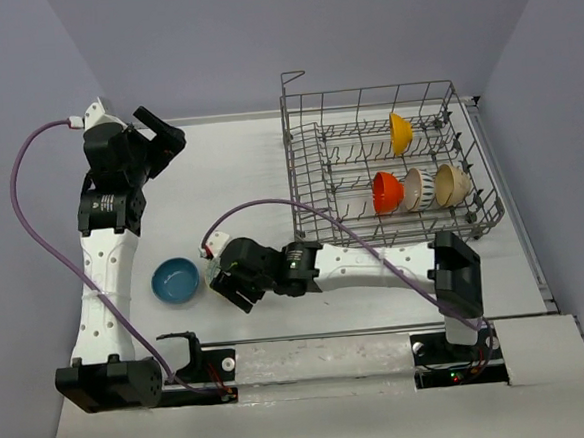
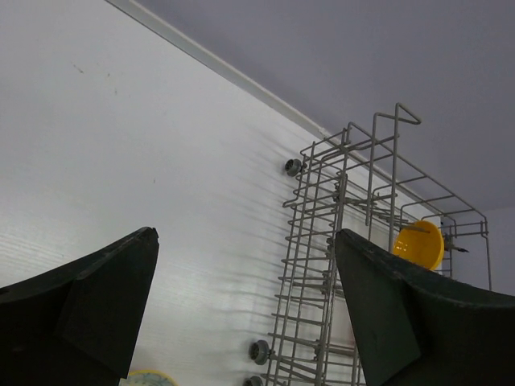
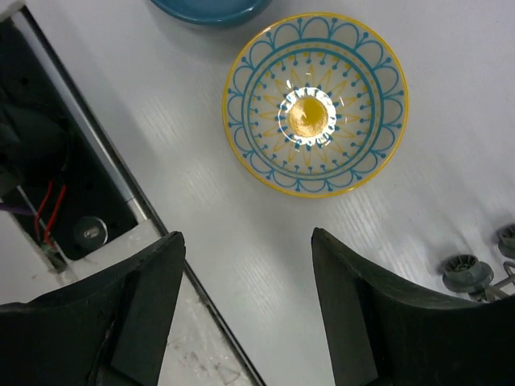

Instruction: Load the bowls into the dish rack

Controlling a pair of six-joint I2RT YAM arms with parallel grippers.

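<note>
Nearest: arm bases [image 1: 108, 382] at the near edge of the tabletop [image 1: 239, 173], top view. The dish rack [image 1: 388, 162] fills the far right. Four bowls stand on edge among its tines: yellow bowl [image 1: 400, 133], orange-red bowl [image 1: 387, 192], pale bowl [image 1: 418, 188], tan bowl [image 1: 451, 184]. Blue bowl [image 1: 176, 280] sits upright well left of the rack, toward the bases. Right claw [image 1: 235, 291] hangs between blue bowl and rack, hiding whatever is under it. Left claw [image 1: 165, 130] is off to the rack's left, fingers wide apart.

Left wrist view: left claw [image 2: 245, 235] spread wide, nothing between. Rack end wall ahead, yellow bowl inside it.

Right wrist view: right claw [image 3: 247, 236] fingers apart, gripping nothing, above the tabletop. Flower-pattern bowl [image 3: 315, 104] lies upright just past the fingertips, left of the rack, whose wheels [image 3: 463, 269] show at the frame edge. Blue bowl [image 3: 211, 8] just beside it, not touching.

Judgement: looks glazed and rigid, so probably light, slick and chip-prone. Best hold is the rim wall, one finger inside and one outside, firm rather than hard.
</note>
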